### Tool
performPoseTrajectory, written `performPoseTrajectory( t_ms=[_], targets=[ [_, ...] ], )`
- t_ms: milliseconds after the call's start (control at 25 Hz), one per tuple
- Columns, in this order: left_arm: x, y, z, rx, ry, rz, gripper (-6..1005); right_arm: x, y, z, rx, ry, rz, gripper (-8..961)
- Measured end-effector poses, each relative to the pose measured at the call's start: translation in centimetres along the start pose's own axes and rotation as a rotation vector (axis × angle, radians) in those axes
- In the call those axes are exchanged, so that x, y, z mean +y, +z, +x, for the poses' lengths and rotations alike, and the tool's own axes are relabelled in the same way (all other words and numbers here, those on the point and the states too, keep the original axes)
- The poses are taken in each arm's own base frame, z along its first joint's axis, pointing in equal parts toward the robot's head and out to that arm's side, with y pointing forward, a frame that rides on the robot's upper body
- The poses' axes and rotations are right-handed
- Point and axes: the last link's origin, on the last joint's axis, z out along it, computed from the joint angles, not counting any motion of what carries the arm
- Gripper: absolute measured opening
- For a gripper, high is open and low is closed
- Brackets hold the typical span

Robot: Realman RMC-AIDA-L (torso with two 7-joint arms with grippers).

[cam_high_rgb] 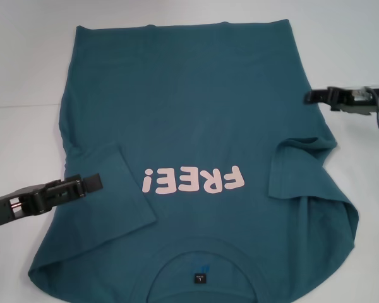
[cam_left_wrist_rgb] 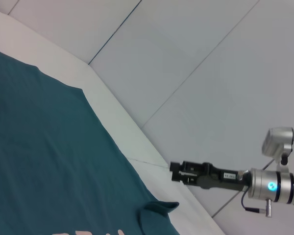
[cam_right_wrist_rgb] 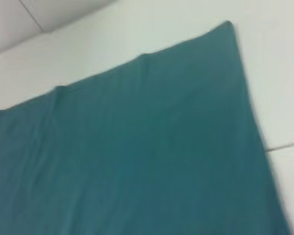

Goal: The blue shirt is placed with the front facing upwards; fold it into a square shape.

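White tabletop (cam_high_rgb: 25, 76), matte, with thin seams showing in the wrist views. On it lies the large dark teal-blue short-sleeved cotton t-shirt (cam_high_rgb: 196, 107), front up, filling most of the head view. Collar and small black label (cam_high_rgb: 199, 277) at the near edge; hem at the far edge. Pink "FREE!" lettering (cam_high_rgb: 194, 181) reads upside down from the head camera. Long axis runs away from the robot, collar to hem.

Both sleeves are already turned inward onto the body: left sleeve (cam_high_rgb: 123, 189) lies flat as a slanted flap, right sleeve (cam_high_rgb: 300, 167) is folded over but rumpled, with loose cloth bunched at the shoulder below it.

Left gripper (cam_high_rgb: 95, 183), black, comes in from the left edge and hangs over the shirt's left side directly above the folded left sleeve, at about lettering height. It does not touch the cloth; whether its fingers are spread or pressed together cannot be told.

Right gripper (cam_high_rgb: 311, 96), black on a silver wrist, has its fingertips over the shirt's right edge, farther up the body toward the hem. It holds nothing; its finger spread cannot be told.

Judgement: sleeves done, lengthwise folds remain. The right gripper is nearer the cloth; the left must come down farther.
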Motion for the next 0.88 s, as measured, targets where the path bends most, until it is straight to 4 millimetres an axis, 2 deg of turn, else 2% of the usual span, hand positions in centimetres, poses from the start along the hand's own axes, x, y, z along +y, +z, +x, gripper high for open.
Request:
performPoseTrajectory(
  t_ms=[160, 560, 880],
  targets=[
    [0.0, -0.1, 0.0, -0.001, -0.001, 0.000, 949, 1.2, -0.7, 0.2, 0.105, 0.017, -0.093, 751],
    [0.0, 0.2, -0.2, 0.000, -0.013, -0.006, 949, 2.0, -2.6, 2.1, 0.309, 0.068, -0.213, 749],
    [-0.1, 0.3, -0.1, -0.001, -0.012, -0.008, 950, 0.9, -0.8, 3.4, 0.265, 0.014, -0.074, 747]
  ],
)
